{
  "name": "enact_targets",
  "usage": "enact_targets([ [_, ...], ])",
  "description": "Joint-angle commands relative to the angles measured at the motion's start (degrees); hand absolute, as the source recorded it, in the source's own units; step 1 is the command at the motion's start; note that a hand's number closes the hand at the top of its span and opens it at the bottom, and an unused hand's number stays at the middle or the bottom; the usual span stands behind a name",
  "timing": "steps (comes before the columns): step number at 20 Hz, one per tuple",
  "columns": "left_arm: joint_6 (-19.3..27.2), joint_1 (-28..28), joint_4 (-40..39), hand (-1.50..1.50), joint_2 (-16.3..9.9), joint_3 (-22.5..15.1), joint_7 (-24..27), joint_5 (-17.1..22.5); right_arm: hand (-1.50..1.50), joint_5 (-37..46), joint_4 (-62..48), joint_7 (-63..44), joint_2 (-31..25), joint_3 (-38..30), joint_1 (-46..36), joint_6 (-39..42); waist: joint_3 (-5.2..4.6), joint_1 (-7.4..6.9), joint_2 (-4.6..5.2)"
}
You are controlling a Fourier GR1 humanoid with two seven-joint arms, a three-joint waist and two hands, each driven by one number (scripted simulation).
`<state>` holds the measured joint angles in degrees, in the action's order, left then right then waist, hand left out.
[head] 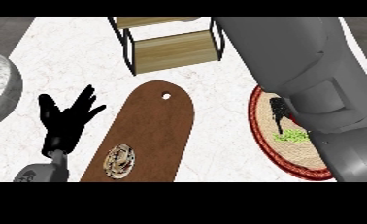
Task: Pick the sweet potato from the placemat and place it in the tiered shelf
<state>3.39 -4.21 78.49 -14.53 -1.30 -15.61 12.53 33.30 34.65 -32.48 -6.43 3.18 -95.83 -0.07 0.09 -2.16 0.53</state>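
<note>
The right hand (280, 114) reaches down over the round placemat (301, 165) at four o'clock, the better to take the sweet potato; its forearm hides the vegetable, and I cannot tell whether the fingers are closed. The tiered shelf (175, 48) waits at twelve. The left hand (64, 119) rests spread at eight, beside the wooden cutting board (154, 126).

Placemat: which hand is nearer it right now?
Right. The right hand is over the round red-rimmed placemat, fingers pointing down toward a greenish item. The left hand rests open far across the counter, beyond the wooden cutting board.
</note>
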Motion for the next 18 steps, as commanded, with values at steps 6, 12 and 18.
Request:
enact_targets([
  [6, -0.4, 0.8, -1.7, 0.00, 1.0, 0.0, 0.8, -0.8, 1.50, 2.8, -11.6, 8.4, 1.3, -1.7, -1.1, -7.8, -0.22, -0.38, 0.32],
  [12, -0.8, -1.1, -2.2, 0.00, 0.5, -0.2, -1.4, -1.1, 1.50, 2.5, -15.9, 15.9, 0.9, -3.4, -1.3, -9.9, -0.22, -0.84, 0.74],
  [18, -0.8, -1.3, -3.4, 0.00, 1.0, 0.6, 0.7, -1.6, 1.50, 2.6, -18.3, 15.2, 2.2, -4.6, -4.3, -10.0, -0.23, -0.33, 0.46],
])
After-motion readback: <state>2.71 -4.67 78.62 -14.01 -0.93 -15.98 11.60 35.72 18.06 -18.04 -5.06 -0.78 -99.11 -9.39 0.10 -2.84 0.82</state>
